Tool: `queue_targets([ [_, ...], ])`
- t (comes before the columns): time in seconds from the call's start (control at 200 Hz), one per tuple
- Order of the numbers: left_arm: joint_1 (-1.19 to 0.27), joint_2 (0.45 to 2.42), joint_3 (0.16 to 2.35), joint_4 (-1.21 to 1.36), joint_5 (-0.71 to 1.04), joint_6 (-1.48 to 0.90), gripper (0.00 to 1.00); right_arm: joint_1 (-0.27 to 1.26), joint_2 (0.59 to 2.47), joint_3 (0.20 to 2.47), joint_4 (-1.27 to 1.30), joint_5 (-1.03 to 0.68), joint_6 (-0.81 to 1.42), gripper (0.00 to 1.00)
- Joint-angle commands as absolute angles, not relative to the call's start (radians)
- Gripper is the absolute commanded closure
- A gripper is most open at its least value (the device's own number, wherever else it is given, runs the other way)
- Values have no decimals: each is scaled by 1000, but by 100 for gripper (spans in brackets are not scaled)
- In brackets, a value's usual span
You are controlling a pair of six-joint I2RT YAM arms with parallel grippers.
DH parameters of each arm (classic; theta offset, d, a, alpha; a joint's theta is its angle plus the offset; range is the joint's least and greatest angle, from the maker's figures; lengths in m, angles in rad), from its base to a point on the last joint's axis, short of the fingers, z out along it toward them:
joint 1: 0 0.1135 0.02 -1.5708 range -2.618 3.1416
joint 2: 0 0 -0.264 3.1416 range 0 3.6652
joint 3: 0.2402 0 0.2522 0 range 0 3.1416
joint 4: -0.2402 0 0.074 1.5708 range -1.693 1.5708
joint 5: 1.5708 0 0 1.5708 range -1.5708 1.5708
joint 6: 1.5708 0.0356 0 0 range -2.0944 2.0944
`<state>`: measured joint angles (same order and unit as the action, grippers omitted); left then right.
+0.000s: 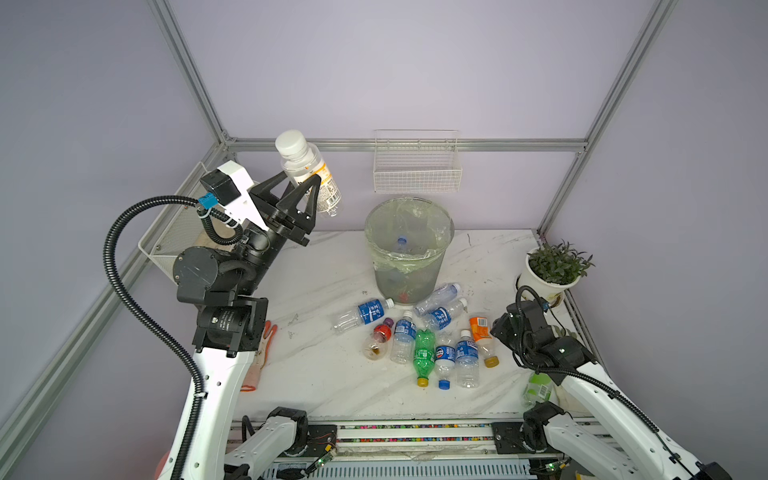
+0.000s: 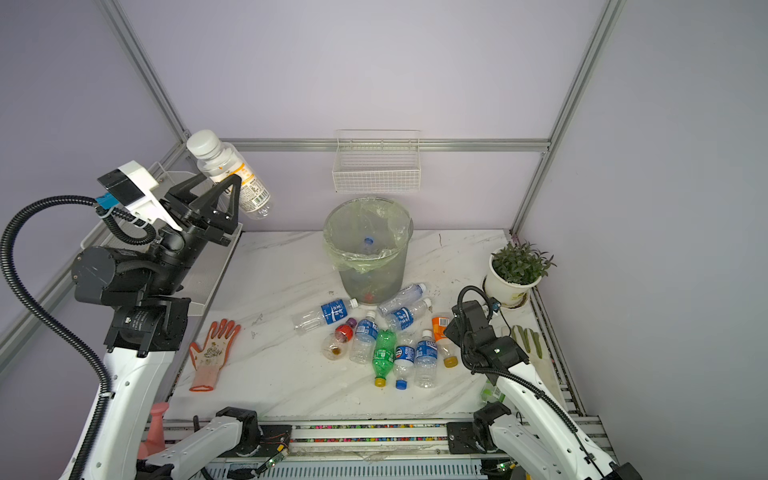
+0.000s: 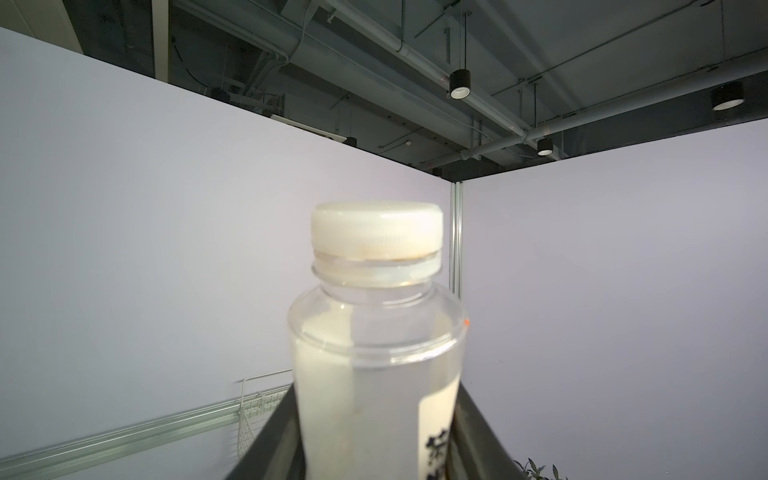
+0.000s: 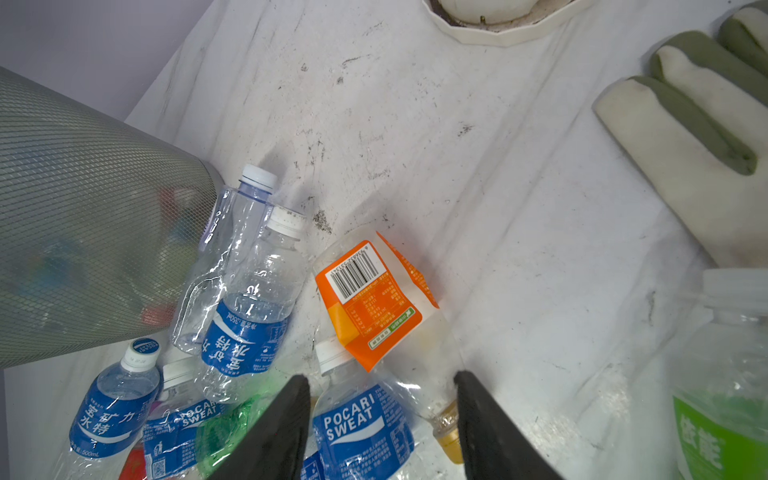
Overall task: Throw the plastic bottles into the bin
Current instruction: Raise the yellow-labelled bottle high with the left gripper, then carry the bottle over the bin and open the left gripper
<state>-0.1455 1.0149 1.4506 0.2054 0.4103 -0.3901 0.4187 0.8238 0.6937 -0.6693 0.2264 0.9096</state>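
The left jaws are clenched across the labelled middle of a clear plastic bottle with a wide white cap (image 1: 305, 166) (image 2: 226, 164) (image 3: 374, 353), raised high and to the left of the round grey mesh bin (image 1: 432, 274) (image 2: 390, 274). The bottle's long axis tilts, with the cap up and away from the bin and the base down toward it. The right jaws stand parted and empty, low over bottles lying on the white marbled worktop (image 1: 332, 374) in front of the bin. Below them are a blue-labelled Pocari Sweat bottle (image 4: 361, 428) and an orange-labelled bottle (image 4: 374, 299), whose gold cap points away from the bin.
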Motion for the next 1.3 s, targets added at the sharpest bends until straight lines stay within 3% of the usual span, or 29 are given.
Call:
queue_targets([
  [0.0,-147,1028,1427,291,419,-442,100,414,816,704,-669,232,912,41],
  [0.66,-353,1362,1586,263,369,-366,100,415,775,691,-653,181,922,40],
  [0.87,-428,1522,1680,140,351,-280,92,415,758,689,-658,172,923,39],
  [0.915,-443,1556,1724,51,319,-249,83,415,751,691,-664,171,925,39],
  [1.015,-452,1607,1850,-128,270,-169,25,414,727,698,-690,168,927,39],
  [1.06,-458,1596,1871,-149,267,-159,9,415,713,699,-701,177,928,39],
  [1.16,-500,1547,1882,-138,211,-94,0,414,682,690,-706,184,925,39],
  [1.295,-514,1504,1898,-146,193,-89,0,415,677,673,-664,158,922,38],
])
